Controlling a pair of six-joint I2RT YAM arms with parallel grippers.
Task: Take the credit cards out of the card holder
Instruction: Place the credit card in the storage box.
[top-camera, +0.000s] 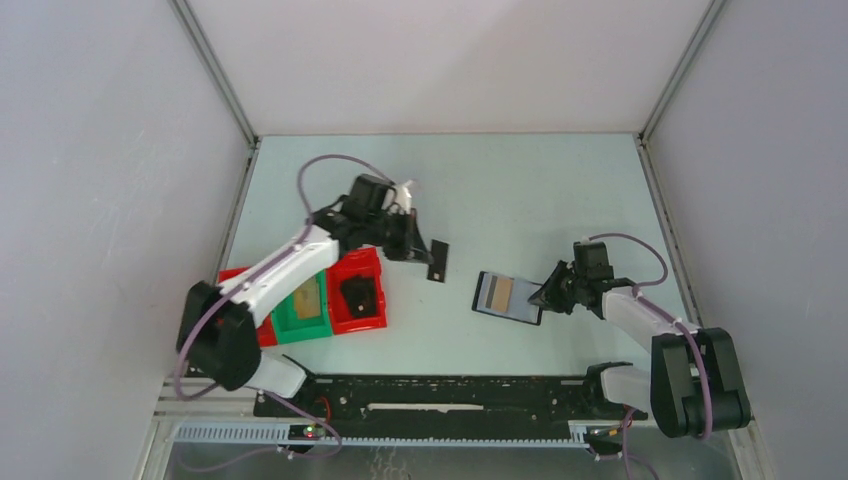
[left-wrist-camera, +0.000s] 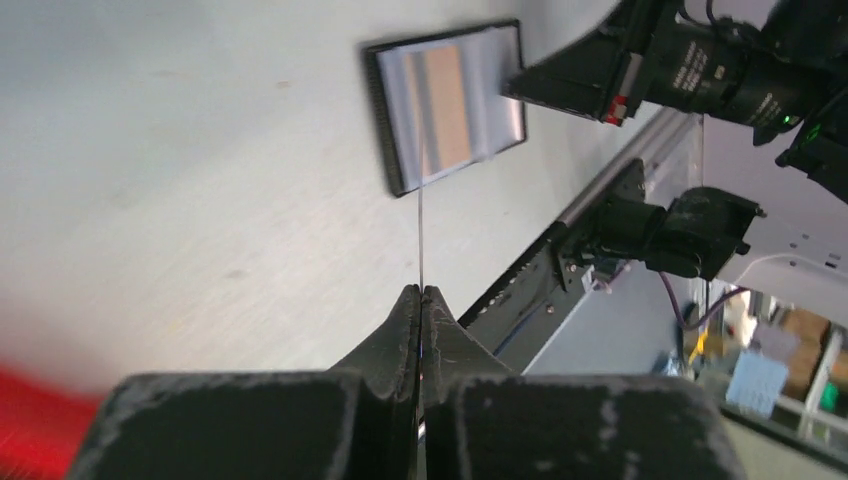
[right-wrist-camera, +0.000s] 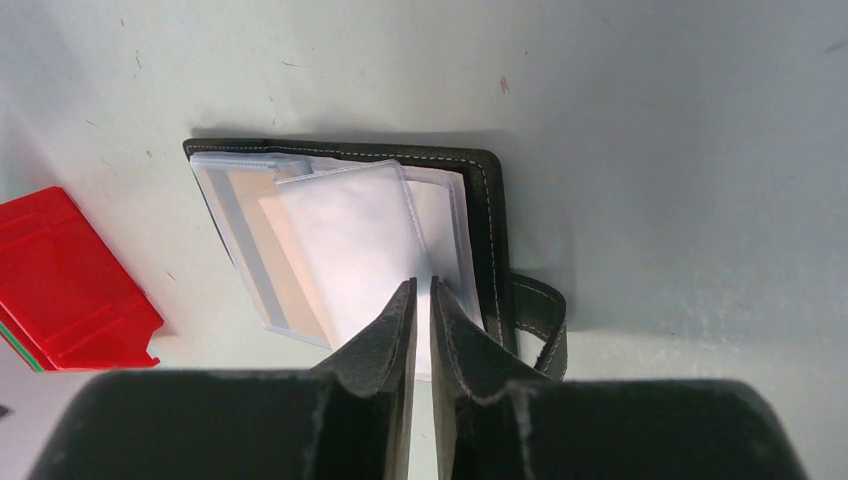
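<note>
Only the top view shows the whole table (top-camera: 520, 190). The card holder (top-camera: 507, 297) lies open and flat, right of the table's middle and nearer the near edge than the far one. A red tray (top-camera: 372, 305) and a green tray (top-camera: 300, 333) stand by the left edge.

A card (top-camera: 437, 261) is seen there held clear of the table by the left gripper (top-camera: 420, 245), between the trays and the holder, and it looks dark. In the left wrist view the same card is seen edge-on as a thin line, and the fingers (left-wrist-camera: 395, 335) are pressed fully together on it.

The right wrist view alone shows the holder's make: dark covers with pale stitching, a strap loop (right-wrist-camera: 540, 320) at one edge, and clear sleeves (right-wrist-camera: 350, 240) fanned out, with a tan card (right-wrist-camera: 290, 275) inside one of them. The right gripper (right-wrist-camera: 421, 292) is nearly closed, with only a slit between its fingers, and a clear sleeve of the holder lies under their tips.

Small white lettering on the right arm (left-wrist-camera: 700, 70) is too blurred to be read.
</note>
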